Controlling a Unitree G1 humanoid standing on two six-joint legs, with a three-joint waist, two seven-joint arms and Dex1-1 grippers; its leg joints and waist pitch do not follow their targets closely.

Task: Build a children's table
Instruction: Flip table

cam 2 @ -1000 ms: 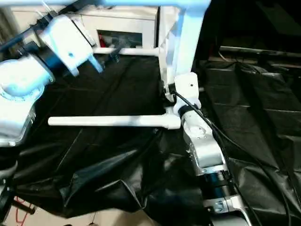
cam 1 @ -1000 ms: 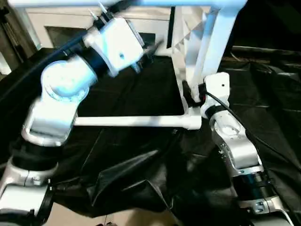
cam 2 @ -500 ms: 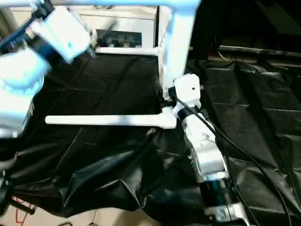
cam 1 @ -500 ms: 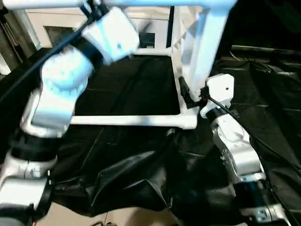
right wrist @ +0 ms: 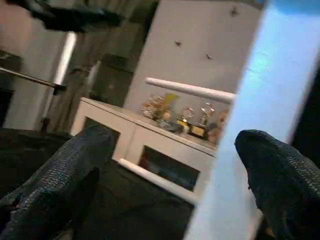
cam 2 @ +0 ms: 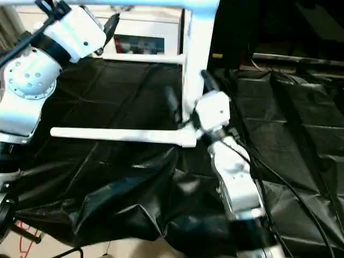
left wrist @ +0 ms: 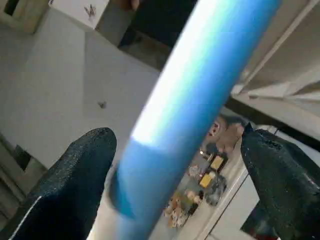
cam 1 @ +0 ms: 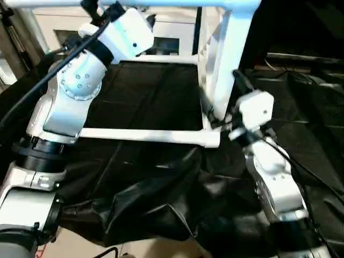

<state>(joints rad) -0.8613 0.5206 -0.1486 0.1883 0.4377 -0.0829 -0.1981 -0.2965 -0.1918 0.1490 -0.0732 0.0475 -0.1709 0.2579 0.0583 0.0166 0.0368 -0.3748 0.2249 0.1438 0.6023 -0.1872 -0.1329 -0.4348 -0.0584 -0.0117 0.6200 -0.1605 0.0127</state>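
The children's table lies on its side on the black sheet. Its tabletop (cam 1: pixel 228 59) stands on edge, ribbed underside facing left. One leg (cam 1: pixel 145 135) runs low and level toward the left, another (cam 1: pixel 161 59) lies further back, and a third (cam 1: pixel 107 4) crosses overhead. My left gripper (left wrist: pixel 175 137) is raised to the overhead leg (left wrist: pixel 195 95), which passes between its open fingers (left wrist: pixel 70 180). The right gripper (cam 1: pixel 223 94) is open astride the tabletop's near rim (right wrist: pixel 250 125), just above the low leg's joint, one finger (cam 2: pixel 172 102) on each side.
A wrinkled black sheet (cam 1: pixel 150 193) covers the work surface and hangs over its front edge. A white cabinet with glass doors (cam 2: pixel 140 37) stands behind the table. A black cable (cam 1: pixel 306 166) trails along my right forearm. Pale floor (cam 1: pixel 80 247) shows below the sheet.
My left arm has shifted and turned, keeping its gripper at the overhead leg. The right gripper has risen slightly along the tabletop's rim. Both stay open. The table has shifted a little to the left.
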